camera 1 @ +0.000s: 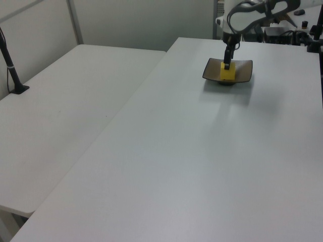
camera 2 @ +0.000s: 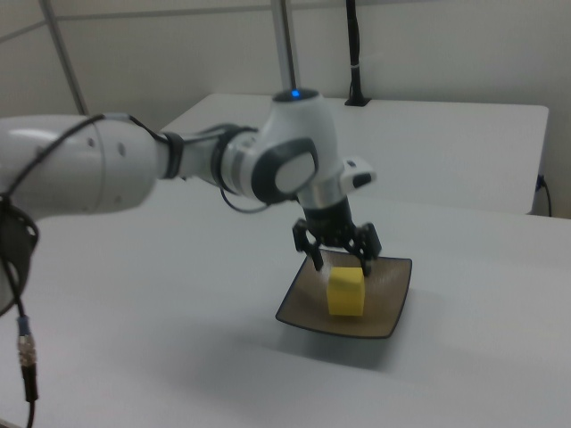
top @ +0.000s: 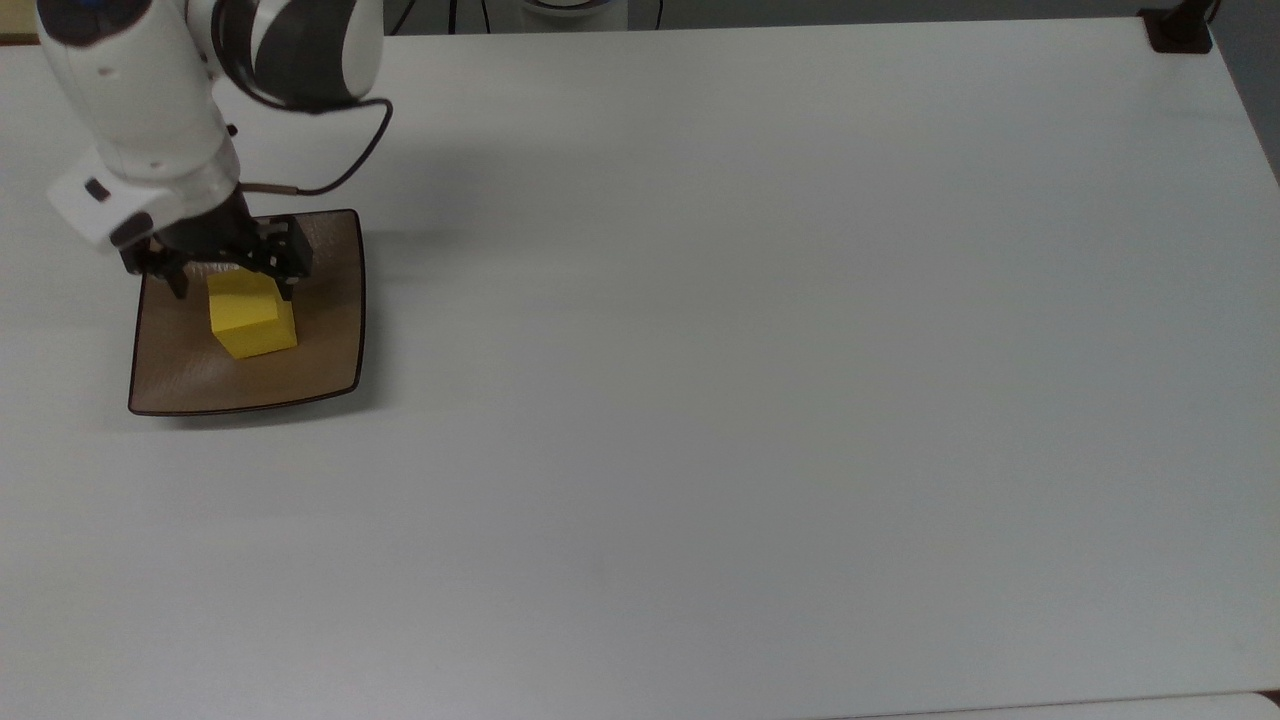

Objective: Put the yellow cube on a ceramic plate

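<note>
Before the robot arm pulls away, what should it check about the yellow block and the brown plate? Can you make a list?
1. Small bright-yellow cube sits on the square glossy tan-brown plate: ok.
2. Cube lies flat, not tilted: ok.
3. Tool open, its fingers spread wider than the cube: ok.
4. Tool above the cube, not touching it: ok in the right view.
5. Plate wholly on the white table, away from its edges: ok.
</note>
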`<act>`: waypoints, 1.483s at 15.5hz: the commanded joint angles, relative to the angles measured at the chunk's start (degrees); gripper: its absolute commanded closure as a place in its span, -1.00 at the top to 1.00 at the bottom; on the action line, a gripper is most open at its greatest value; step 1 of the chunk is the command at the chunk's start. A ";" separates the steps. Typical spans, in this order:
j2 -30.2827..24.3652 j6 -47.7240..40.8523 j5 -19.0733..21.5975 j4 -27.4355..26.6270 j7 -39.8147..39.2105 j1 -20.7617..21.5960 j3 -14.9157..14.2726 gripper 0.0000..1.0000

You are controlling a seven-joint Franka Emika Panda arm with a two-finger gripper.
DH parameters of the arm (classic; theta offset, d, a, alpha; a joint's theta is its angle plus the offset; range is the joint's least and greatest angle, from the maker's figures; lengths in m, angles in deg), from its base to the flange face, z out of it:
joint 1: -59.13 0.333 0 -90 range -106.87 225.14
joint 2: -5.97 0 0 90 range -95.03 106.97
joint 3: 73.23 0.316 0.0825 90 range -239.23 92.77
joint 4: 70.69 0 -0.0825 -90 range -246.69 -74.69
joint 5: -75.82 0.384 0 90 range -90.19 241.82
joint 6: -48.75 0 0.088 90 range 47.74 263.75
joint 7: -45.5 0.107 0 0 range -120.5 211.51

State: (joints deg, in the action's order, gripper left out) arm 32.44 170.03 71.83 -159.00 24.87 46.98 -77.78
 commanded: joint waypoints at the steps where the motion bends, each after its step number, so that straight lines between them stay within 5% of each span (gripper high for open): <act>1: -10.36 -10.85 0.91 -1.26 3.67 2.22 -0.11 1.00; 5: -19.50 -20.89 1.44 -1.78 3.85 5.99 -0.11 1.00; 9: -26.01 -27.13 8.81 -1.78 4.90 7.76 -0.81 1.00; 12: -28.22 -30.39 9.53 -1.96 9.80 10.03 -0.81 1.00; 16: -28.40 -29.00 9.35 -2.92 24.14 14.52 -0.20 1.00; 20: -29.54 -18.74 9.44 -10.20 23.98 17.95 -0.02 1.00; 23: -29.28 -16.16 9.44 -10.83 21.53 18.57 0.16 1.00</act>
State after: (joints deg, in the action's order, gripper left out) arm 5.26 150.70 80.46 -166.27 48.24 64.92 -77.43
